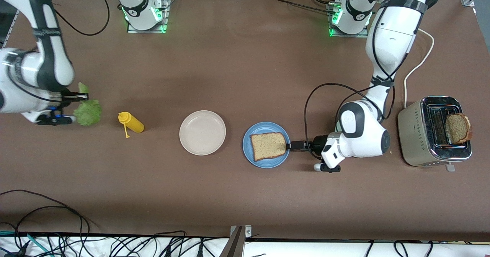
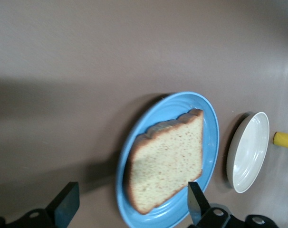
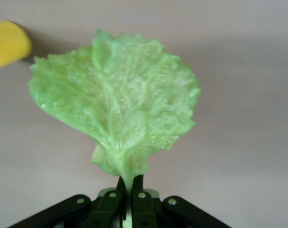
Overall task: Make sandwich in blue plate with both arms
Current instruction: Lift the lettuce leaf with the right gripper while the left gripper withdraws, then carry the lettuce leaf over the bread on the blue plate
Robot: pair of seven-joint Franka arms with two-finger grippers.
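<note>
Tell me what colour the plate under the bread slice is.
Medium blue. The plate under the bread slice shows best in the left wrist view.

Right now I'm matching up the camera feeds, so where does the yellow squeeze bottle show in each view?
Front view: the yellow bottle lies on the table between the lettuce leaf and the beige-white plate.
Left wrist view: only its yellow tip shows at the picture's edge, past the beige-white plate.
Right wrist view: a yellow end at the corner, beside the lettuce leaf.
Shared landmark: the bottle itself, the only yellow thing.
</note>
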